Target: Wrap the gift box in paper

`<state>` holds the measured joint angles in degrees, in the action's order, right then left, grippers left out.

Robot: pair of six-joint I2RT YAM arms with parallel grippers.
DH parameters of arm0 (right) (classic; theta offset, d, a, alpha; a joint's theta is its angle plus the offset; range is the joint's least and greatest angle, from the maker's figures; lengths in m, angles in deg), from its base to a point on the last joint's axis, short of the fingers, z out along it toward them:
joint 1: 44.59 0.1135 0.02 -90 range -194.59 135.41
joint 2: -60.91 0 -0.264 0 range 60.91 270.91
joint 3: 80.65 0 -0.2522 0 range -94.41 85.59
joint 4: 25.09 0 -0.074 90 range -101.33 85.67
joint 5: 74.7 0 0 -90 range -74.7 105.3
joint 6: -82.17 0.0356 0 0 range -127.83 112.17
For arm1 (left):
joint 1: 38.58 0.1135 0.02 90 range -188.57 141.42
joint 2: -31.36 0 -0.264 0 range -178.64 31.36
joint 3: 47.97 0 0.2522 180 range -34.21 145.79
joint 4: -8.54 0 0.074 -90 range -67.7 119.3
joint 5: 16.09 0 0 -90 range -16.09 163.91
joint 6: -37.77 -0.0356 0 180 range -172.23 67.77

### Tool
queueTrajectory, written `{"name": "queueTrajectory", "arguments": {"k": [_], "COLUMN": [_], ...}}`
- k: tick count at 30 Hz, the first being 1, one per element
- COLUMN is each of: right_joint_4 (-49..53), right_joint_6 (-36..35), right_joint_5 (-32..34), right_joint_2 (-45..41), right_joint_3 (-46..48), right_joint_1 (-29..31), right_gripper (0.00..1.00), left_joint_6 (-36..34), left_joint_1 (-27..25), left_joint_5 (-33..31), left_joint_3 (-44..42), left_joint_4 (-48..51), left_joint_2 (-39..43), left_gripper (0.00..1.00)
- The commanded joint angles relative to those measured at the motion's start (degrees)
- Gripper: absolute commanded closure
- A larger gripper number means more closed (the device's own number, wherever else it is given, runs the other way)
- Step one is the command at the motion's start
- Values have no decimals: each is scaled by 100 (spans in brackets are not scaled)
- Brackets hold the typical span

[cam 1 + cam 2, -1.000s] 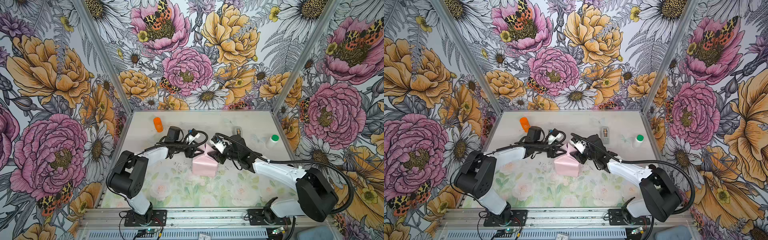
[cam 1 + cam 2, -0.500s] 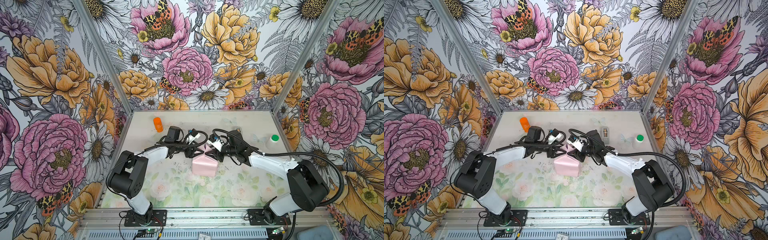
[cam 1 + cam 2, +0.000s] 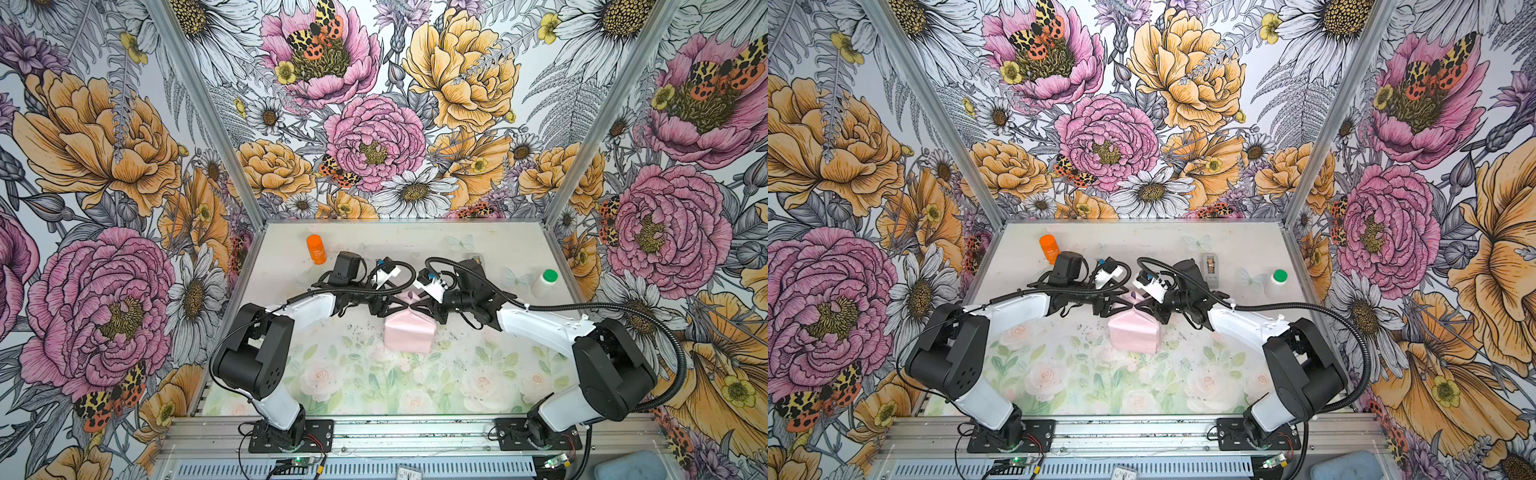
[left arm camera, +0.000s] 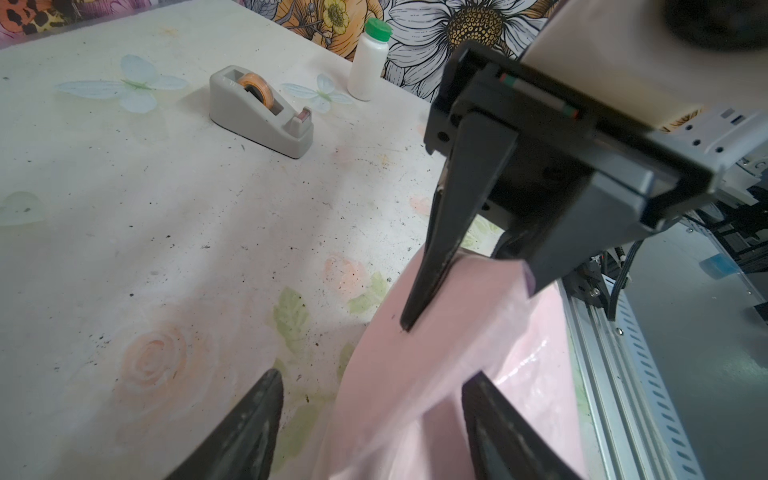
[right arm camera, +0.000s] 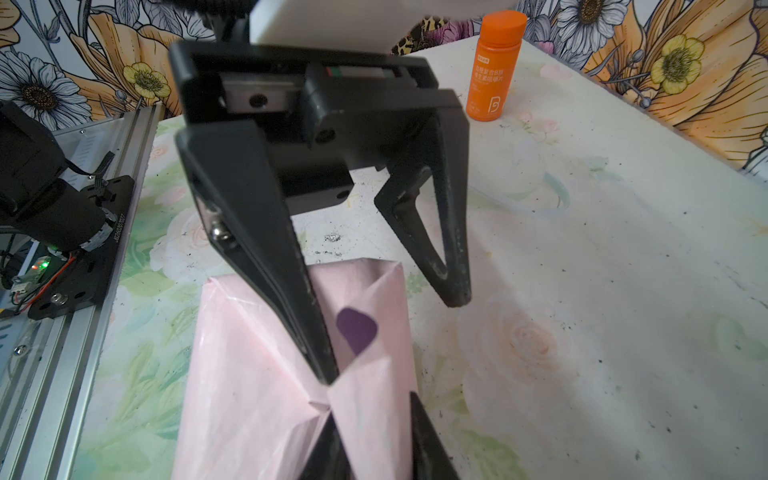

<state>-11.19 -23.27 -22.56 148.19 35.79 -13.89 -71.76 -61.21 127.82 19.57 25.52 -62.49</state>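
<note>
- The paper (image 3: pixel 409 337), pink side out, sits as a parcel at frame centre on the bench (image 3: pixel 361 386). Its long axis runs bottom-to-top, and the gathered flaps point up-frame.
- Left gripper (image 3: pixel 394 306): jaws spread wide, one touching the flap.
- Right gripper (image 3: pixel 423 306): jaws narrowed around the flap; whether they pinch it, I cannot tell.
- Tape dispenser (image 3: pixel 1210 266), orange bottle (image 3: pixel 316 249) and white bottle (image 3: pixel 544 284) stand apart, higher in frame.

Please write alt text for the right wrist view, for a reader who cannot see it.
The open left gripper presses one finger into the folded pale pink paper, while the right gripper straddles a raised flap. An orange bottle stands on the floral table.
</note>
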Motion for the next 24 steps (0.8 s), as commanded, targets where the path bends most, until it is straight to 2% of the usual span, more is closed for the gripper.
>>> {"name": "queueTrajectory", "arguments": {"k": [1, 14, 24], "right_joint_4": [113, 113, 109], "right_joint_6": [-120, -132, -121], "right_joint_5": [-96, -124, -190], "right_joint_2": [135, 139, 87], "right_joint_3": [-126, -141, -127], "right_joint_1": [-29, -29, -30], "right_gripper": [78, 78, 78], "left_joint_6": [-45, 72, 76], "left_joint_1": [-30, -279, -293], "left_joint_5": [307, 240, -118], "left_joint_3": [170, 524, 553], "left_joint_4": [-35, -103, -112], "left_joint_2": [239, 72, -90], "left_gripper": [30, 28, 34]}}
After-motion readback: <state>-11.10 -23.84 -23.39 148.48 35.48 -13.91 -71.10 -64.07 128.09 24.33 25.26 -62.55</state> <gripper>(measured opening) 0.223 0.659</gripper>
